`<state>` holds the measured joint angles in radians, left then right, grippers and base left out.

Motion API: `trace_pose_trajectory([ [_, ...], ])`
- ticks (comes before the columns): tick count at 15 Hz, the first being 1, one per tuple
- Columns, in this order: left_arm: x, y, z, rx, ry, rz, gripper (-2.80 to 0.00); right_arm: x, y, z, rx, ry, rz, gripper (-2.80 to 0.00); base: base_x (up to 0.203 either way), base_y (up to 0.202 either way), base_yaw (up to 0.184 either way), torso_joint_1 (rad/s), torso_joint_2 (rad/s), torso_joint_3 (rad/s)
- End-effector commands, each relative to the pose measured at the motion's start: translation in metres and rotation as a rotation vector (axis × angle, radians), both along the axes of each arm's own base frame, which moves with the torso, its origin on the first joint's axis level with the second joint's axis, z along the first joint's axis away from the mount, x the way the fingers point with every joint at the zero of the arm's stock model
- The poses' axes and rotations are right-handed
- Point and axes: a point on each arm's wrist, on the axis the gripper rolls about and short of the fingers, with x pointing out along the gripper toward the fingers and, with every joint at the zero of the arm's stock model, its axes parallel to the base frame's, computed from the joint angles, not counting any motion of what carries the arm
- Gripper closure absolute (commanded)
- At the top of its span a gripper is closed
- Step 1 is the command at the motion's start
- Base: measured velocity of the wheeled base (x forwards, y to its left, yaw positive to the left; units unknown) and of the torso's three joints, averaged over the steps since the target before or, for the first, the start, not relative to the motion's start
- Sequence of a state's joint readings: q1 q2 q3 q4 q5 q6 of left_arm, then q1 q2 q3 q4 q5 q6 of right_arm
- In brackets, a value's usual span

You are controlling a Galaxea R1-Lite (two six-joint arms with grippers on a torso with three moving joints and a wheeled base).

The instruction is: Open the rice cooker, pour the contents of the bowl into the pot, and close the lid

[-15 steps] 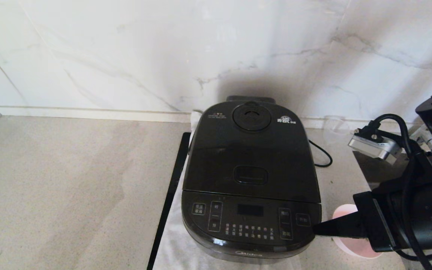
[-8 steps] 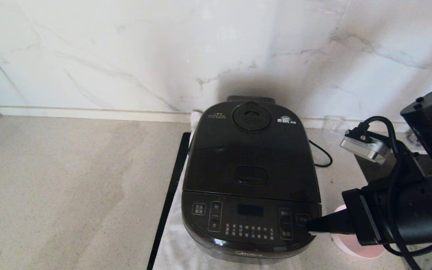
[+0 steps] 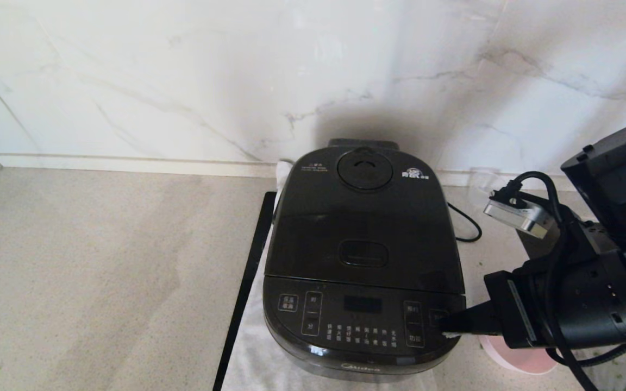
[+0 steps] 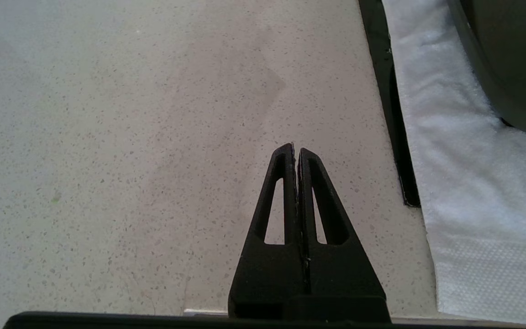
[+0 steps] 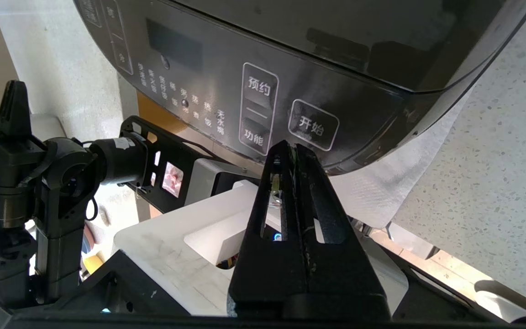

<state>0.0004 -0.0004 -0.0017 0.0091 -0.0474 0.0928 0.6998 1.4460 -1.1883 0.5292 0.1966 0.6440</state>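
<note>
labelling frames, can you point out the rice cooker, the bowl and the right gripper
rice cooker [image 3: 364, 239]: head view, on the closed black lid.
bowl [image 3: 517, 359]: head view, on its pink rim showing under the arm.
right gripper [image 5: 294, 151]: right wrist view, at the shut fingertips by the front panel.

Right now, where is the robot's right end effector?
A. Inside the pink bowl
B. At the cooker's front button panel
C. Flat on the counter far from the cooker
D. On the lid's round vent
B: the right end effector, fingers together, sits at the cooker's panel by the rightmost button.
</note>
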Motion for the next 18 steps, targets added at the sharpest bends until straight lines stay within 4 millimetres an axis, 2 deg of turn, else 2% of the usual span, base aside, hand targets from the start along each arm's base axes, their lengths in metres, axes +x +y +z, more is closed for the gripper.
trace_pose_trajectory([
  [1, 0.000, 0.000, 0.000, 0.001, -0.001, 0.000, 0.00, 0.002, 0.002, -0.003, -0.007, 0.013, -0.002, 0.00, 0.000, 0.000, 0.000, 0.000, 0.00, 0.000],
  [5, 0.000, 0.000, 0.000, 0.000, -0.001, 0.000, 0.00, 0.010, 0.004, -0.005, 0.009, 0.005, -0.010, 0.00, 0.000, 0.000, 0.000, 0.000, 0.00, 0.000],
  [18, 0.000, 0.000, 0.000, -0.001, -0.001, -0.001, 0.00, 0.015, 0.006, -0.011, 0.008, 0.032, -0.002, 0.00, 0.000, 0.000, 0.000, 0.000, 0.00, 0.000],
])
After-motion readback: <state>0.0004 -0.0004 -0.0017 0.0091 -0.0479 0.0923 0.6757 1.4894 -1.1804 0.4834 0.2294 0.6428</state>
